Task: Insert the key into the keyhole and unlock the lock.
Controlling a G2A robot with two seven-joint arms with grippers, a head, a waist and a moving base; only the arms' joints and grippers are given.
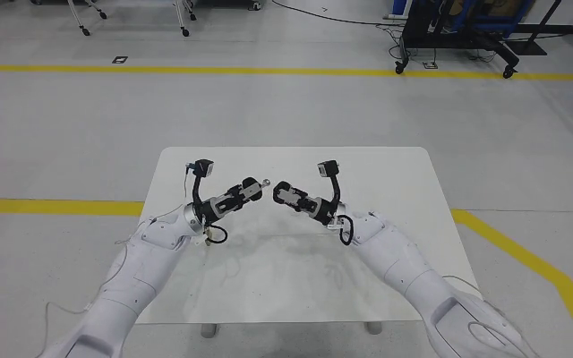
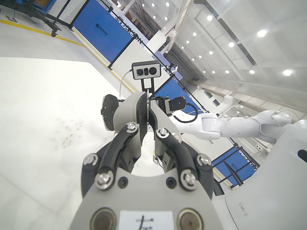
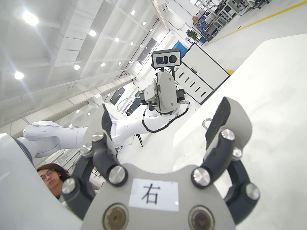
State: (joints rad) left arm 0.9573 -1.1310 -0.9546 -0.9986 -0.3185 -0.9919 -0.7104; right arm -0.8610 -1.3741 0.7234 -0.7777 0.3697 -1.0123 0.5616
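Both arms are raised over the white table (image 1: 376, 179), their grippers tip to tip a short gap apart. My left gripper (image 1: 253, 189) is shut, with a thin metal piece, apparently the key (image 2: 149, 96), pinched at the tips (image 2: 146, 96); a small silvery bit (image 1: 265, 183) sticks out of it. My right gripper (image 1: 280, 191) faces it, open with nothing between its fingers (image 3: 215, 120). A small metal ring (image 3: 206, 123) shows just beside one right finger pad; what it belongs to is hidden. I cannot make out a lock.
The table top (image 2: 48, 96) lies below both grippers, its far edge toward a floor with yellow lines (image 1: 269, 69). Wheeled racks (image 1: 466, 36) stand well beyond the table.
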